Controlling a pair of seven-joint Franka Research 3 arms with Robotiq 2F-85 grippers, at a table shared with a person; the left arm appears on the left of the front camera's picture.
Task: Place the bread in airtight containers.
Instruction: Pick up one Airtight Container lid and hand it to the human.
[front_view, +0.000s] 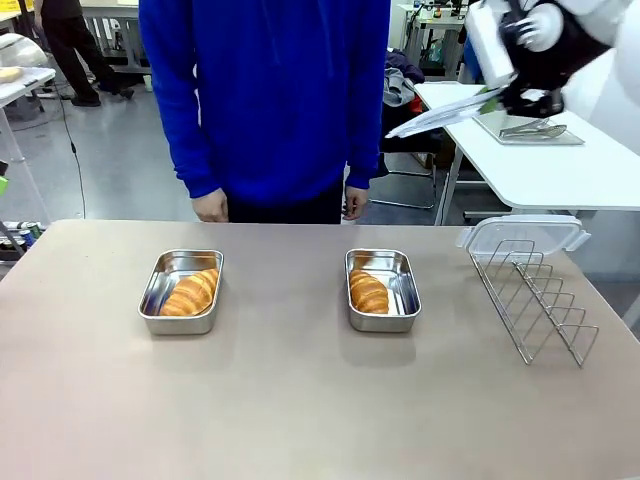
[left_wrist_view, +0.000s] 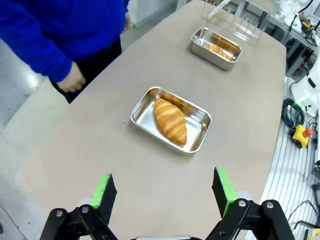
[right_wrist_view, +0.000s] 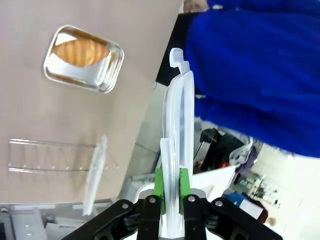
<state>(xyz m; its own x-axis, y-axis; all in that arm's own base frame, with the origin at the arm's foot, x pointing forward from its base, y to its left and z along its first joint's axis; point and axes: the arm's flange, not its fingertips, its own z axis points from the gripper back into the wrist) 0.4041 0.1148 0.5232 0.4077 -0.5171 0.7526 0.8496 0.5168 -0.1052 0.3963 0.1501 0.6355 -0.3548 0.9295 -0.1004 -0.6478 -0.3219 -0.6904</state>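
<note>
Upper right of the front view: right gripper (front_view: 503, 97) clenched on the edge of a clear lid (front_view: 440, 115), green pads (right_wrist_view: 158, 181) pressed to both faces, high above the table (front_view: 300, 410).

Bottom of the left wrist view: left gripper (left_wrist_view: 162, 187) spread wide, touching nothing.

Centre-left: a croissant (front_view: 192, 293) in the left container (front_view: 160, 285). Centre: another croissant (front_view: 368, 292) in the right container (front_view: 404, 288).

Right: second lid (front_view: 522, 233), apparently leaning against the wire rack (front_view: 535, 300).

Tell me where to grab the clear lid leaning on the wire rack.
Probably the lid's upper long edge, approached from above and pinched across the thin sheet. It leans on the wire rack's far end, leaving that edge free.
</note>
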